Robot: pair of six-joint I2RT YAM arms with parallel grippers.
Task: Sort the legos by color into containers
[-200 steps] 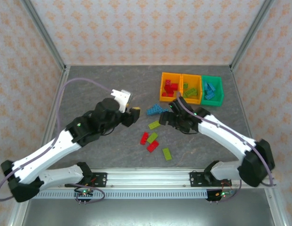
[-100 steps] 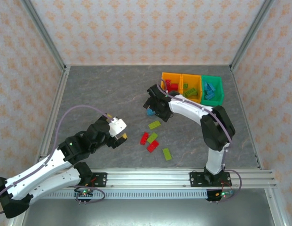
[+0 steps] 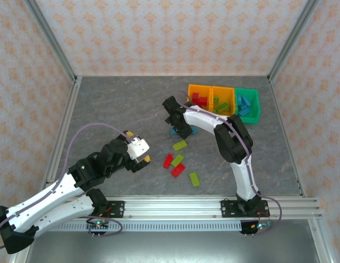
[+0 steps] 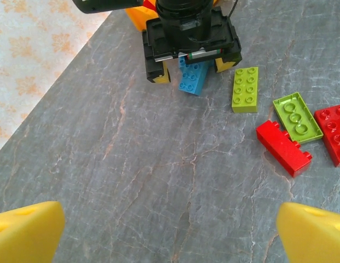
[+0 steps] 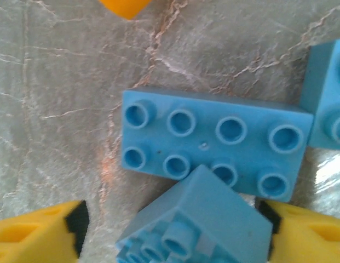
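Lying on grey marbled tbl [image 3: 120, 104]: legos [image 3: 178, 160]; patterned walls [image 3: 170, 33].

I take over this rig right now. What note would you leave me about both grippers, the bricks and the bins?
Left gripper: open, empty.
Right gripper: fingers on either side of a tilted light blue plastic brick; grip uncertain.
Done: left orange plastic bin holds red bricks, middle orange bin lime bricks, green bin blue bricks.
Left on the grey table: two more blue ones under the right gripper, three lime, two red.
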